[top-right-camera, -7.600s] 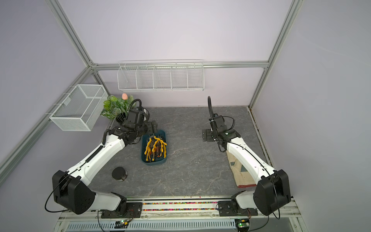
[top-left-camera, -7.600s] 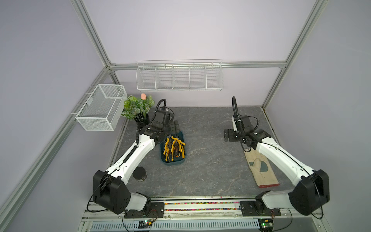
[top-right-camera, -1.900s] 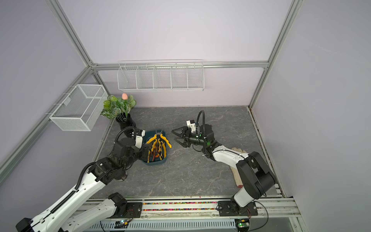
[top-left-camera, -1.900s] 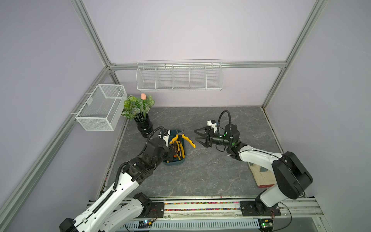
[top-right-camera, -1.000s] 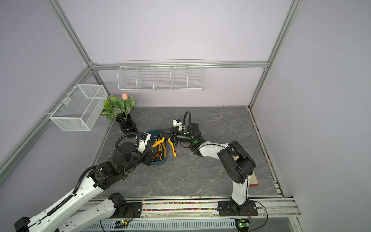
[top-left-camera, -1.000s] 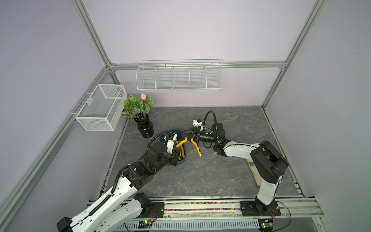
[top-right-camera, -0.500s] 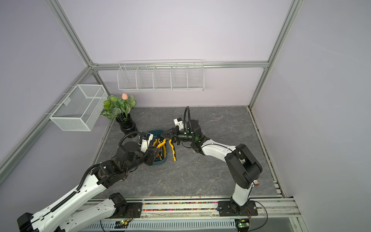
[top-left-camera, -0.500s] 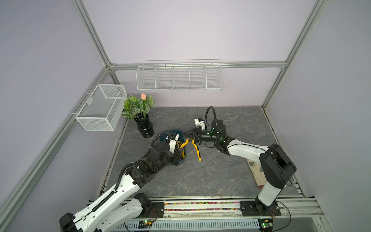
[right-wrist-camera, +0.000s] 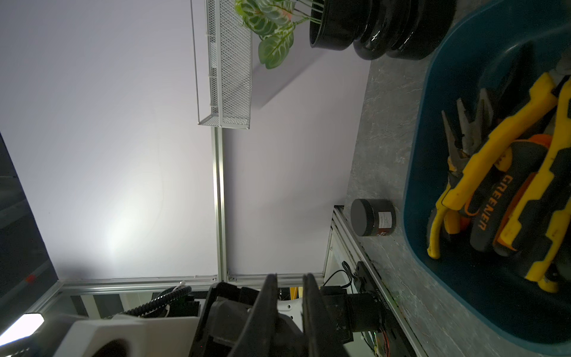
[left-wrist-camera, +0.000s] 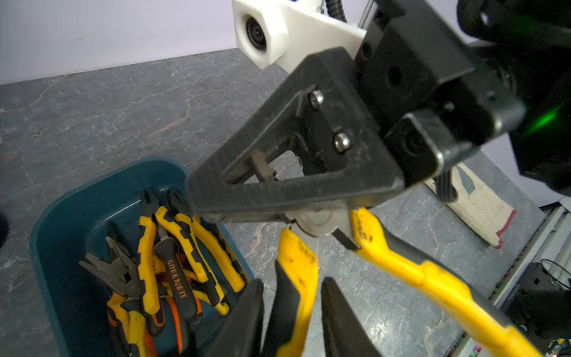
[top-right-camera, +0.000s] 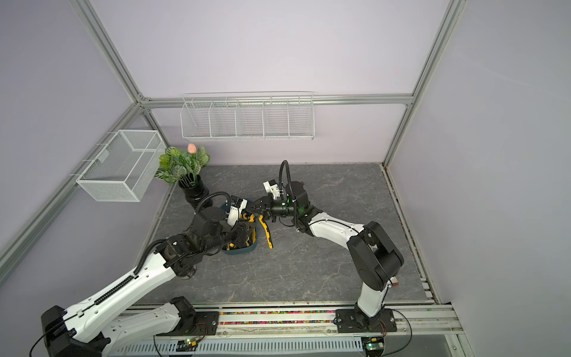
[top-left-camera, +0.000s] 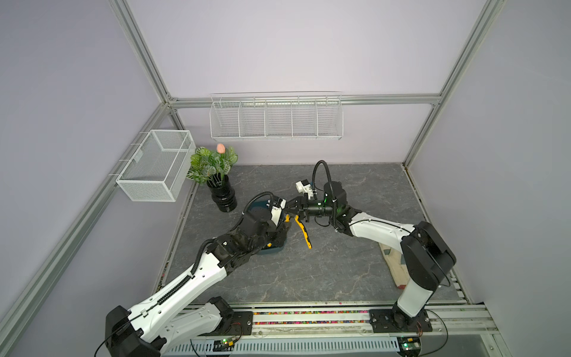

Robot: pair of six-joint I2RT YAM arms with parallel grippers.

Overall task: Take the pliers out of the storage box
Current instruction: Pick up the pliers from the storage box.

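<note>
**Yellow pliers up, none set down**

Nearest, the left end effector [left-wrist-camera: 292,280] stood with its fingers apart astride one handle of the yellow pliers [top-left-camera: 304,234]. Whether they pressed it could not be told. Those pliers hung in the air just beside the box [left-wrist-camera: 77,197], handles splayed over the worktop [top-left-camera: 340,272]. Just beyond, the right end effector [top-left-camera: 289,210] was clamped on their metal head. Inside the box the other pliers [left-wrist-camera: 176,247] lay heaped, yellow and orange handles crossing, and their count was unclear. No pliers lay on the worktop. By this reading, one pair was out of the box but not put down, and the whole heap was left to do. Farthest back stood a vase [top-left-camera: 223,197].
</note>
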